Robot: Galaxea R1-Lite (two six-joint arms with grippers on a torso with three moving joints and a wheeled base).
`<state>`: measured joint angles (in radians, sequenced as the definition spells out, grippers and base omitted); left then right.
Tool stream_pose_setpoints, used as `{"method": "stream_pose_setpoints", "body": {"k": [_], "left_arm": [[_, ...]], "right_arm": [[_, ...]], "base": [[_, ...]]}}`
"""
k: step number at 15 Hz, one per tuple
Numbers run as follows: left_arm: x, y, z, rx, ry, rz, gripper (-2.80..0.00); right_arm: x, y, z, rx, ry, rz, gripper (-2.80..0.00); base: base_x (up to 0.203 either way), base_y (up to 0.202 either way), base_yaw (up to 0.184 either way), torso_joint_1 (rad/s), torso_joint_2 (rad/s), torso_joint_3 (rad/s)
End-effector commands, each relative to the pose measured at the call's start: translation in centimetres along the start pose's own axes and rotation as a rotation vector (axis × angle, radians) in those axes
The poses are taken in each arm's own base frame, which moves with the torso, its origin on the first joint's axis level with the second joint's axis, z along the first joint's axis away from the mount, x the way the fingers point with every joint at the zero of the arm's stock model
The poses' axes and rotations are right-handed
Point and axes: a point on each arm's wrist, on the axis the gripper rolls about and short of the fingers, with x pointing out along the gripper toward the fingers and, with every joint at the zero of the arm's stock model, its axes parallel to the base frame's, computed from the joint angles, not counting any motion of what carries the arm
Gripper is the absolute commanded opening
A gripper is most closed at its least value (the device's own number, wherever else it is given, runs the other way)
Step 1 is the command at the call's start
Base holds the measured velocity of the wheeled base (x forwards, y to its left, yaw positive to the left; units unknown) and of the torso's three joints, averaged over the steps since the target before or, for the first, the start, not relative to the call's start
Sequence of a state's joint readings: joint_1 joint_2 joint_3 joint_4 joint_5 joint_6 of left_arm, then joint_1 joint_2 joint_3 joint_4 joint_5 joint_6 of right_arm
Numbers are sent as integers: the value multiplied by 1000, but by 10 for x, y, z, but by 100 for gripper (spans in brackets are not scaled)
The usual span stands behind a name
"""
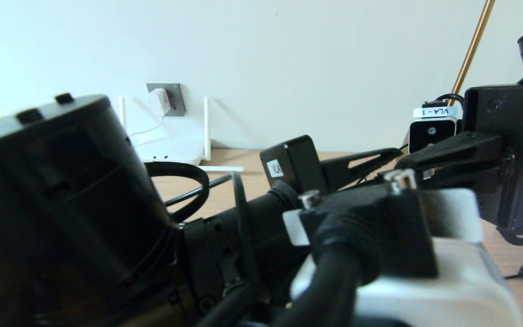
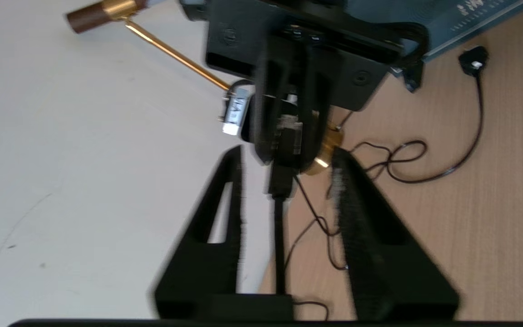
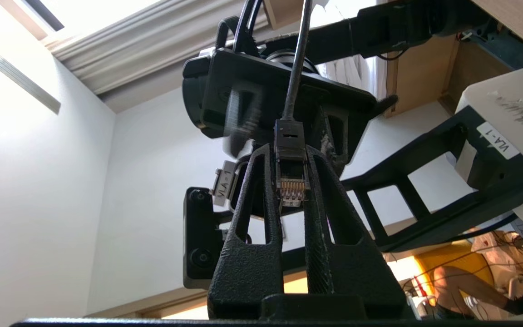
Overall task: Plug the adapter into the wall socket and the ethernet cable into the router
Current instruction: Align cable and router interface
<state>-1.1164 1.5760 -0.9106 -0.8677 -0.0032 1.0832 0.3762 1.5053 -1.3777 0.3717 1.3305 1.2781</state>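
Black arm housings fill the head view's foreground. Beyond them, the adapter (image 1: 159, 101) sits in the wall socket (image 1: 174, 98), behind the router (image 1: 170, 150). Right gripper (image 3: 291, 156) pinches the ethernet cable (image 3: 291, 175) by its clear plug, jaws pressed against it. Left gripper (image 2: 287, 181) faces it, jaws spread either side of the cable without touching.

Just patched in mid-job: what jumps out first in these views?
The right gripper is clamped on the ethernet cable, its clear plug with gold contacts showing between the fingers, held up in the air facing the left gripper, whose fingers stand apart around the cable. Far back in the head view, the adapter already sits in the wall socket, with the router on the table below it.
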Motion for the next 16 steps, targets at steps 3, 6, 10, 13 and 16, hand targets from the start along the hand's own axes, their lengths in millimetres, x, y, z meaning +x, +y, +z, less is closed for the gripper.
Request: {"method": "stream_pose_setpoints", "body": {"k": [3, 6, 10, 13, 16], "left_arm": [[0, 2, 0, 6, 0, 14, 0], [0, 2, 0, 6, 1, 14, 0], [-2, 3, 0, 4, 1, 17, 0], [-4, 3, 0, 4, 3, 14, 0], [-5, 2, -1, 4, 6, 10, 0]], "right_arm": [[0, 0, -1, 7, 7, 2, -280], [0, 0, -1, 8, 9, 2, -280], [-1, 0, -4, 6, 9, 3, -280], [-1, 0, -4, 7, 8, 2, -280], [-1, 0, -4, 7, 9, 3, -280]], "base": [[0, 0, 0, 0, 0, 0], [0, 0, 0, 0, 0, 0], [0, 0, 0, 0, 0, 0], [0, 0, 0, 0, 0, 0], [0, 0, 0, 0, 0, 0]]}}
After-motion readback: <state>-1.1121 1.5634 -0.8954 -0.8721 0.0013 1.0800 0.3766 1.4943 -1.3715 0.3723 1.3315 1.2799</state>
